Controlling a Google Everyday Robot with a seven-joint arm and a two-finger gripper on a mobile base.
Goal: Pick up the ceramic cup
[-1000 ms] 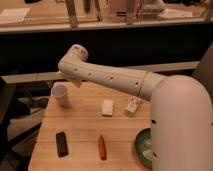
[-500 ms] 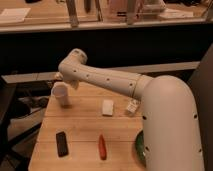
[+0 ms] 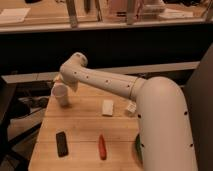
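Note:
The ceramic cup [image 3: 60, 95] is a small plain white cup standing upright at the far left of the wooden table [image 3: 82, 127]. My white arm reaches from the lower right across the table and bends at an elbow above the cup. The gripper [image 3: 60, 81] is at the arm's far end, directly above and behind the cup's rim and mostly hidden by the arm. I cannot tell whether it touches the cup.
A small white rectangular block [image 3: 107, 107] lies mid-table, with a white labelled bottle [image 3: 131, 107] to its right against my arm. A black flat object [image 3: 62, 143] and a red object [image 3: 102, 146] lie near the front edge. A dark counter runs behind the table.
The arm's bulk has swung further in over the right side of the table, covering the green item there. The cup stays in the same place.

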